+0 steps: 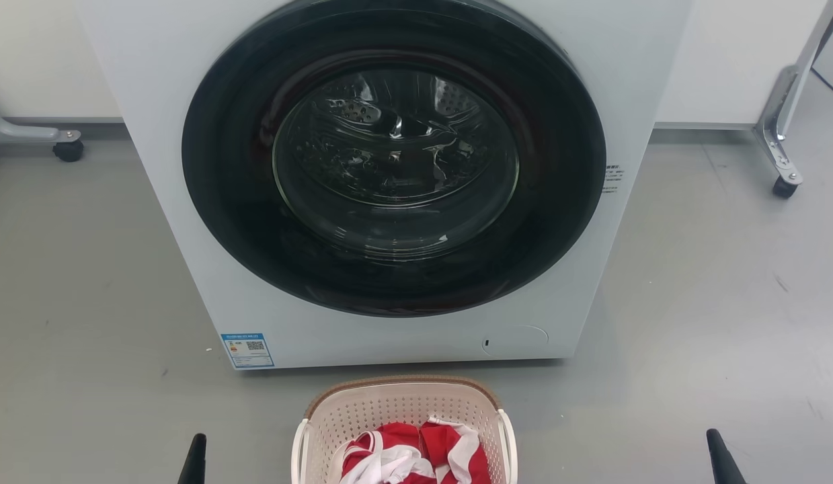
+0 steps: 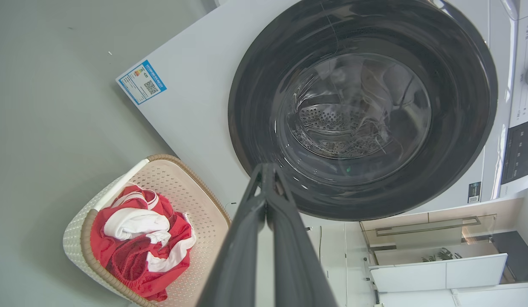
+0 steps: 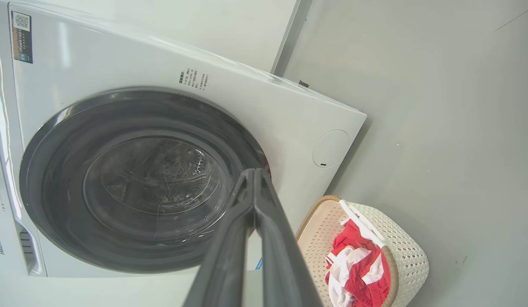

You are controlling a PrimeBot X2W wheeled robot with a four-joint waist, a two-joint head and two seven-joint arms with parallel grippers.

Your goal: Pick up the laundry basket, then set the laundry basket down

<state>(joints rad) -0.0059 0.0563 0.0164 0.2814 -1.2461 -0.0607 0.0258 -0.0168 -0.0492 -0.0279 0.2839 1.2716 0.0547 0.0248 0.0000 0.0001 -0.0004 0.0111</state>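
Laundry basket is sitting on the floor before the washing machine — left gripper and right gripper are hanging well clear, jaws pinched together, empty. Reaching in unopened is probably risking shoving a handle and tipping it.

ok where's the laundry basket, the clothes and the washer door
laundry basket (image 1: 397, 406), head view, far perforated wall
clothes (image 1: 403, 437), head view, red fold inside the basket
washer door (image 1: 394, 175), head view, middle of the glass
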